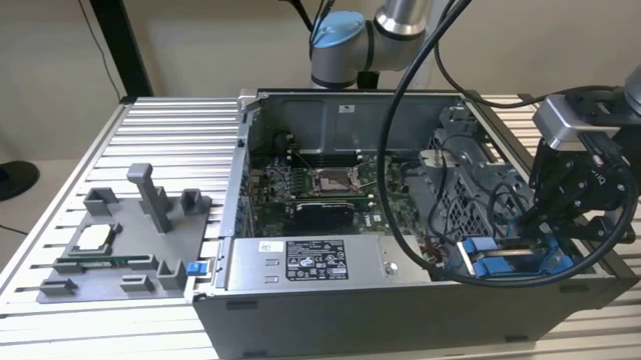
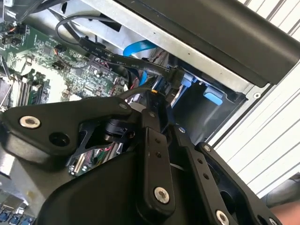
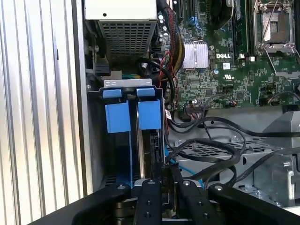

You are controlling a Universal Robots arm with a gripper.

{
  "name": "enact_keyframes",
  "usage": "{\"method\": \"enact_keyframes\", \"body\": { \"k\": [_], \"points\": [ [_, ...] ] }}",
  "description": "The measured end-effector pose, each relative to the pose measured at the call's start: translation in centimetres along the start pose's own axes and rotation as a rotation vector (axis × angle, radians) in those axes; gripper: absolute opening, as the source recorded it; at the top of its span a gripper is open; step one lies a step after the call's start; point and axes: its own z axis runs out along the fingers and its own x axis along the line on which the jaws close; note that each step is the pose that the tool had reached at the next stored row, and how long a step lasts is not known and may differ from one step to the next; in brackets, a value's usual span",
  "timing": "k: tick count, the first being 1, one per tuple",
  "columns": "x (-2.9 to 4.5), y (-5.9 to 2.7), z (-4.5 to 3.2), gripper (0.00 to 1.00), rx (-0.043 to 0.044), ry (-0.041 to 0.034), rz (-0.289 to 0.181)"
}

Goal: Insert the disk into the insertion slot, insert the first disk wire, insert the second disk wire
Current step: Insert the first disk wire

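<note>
On the exterior view's left, a grey fixture tray (image 1: 100, 247) lay on the slatted table (image 1: 170, 127). Next came the open computer case (image 1: 350, 330), with its labelled power-supply box (image 1: 311, 262) in front of the green motherboard (image 1: 320, 187). Further right stood the perforated drive cage (image 1: 470, 202). There the disk (image 3: 149, 115) sat in the insertion slot (image 3: 126, 83), its blue carrier just beside a second blue carrier (image 3: 117, 117). The gripper (image 3: 168, 180) hung at the cage on the far right, drawn together on a black disk wire (image 3: 164, 157) just beside the disk's edge.
</note>
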Motion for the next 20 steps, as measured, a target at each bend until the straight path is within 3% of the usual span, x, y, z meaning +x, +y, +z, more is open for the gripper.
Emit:
{"method": "enact_keyframes", "body": {
  "k": [10, 20],
  "points": [
    [0.00, 0.07, 0.17, 0.00, 0.0148, -0.0012, -0.002],
    [0.21, 0.38, 0.21, 0.00, 0.0205, -0.0012, -0.008]
  ]
}}
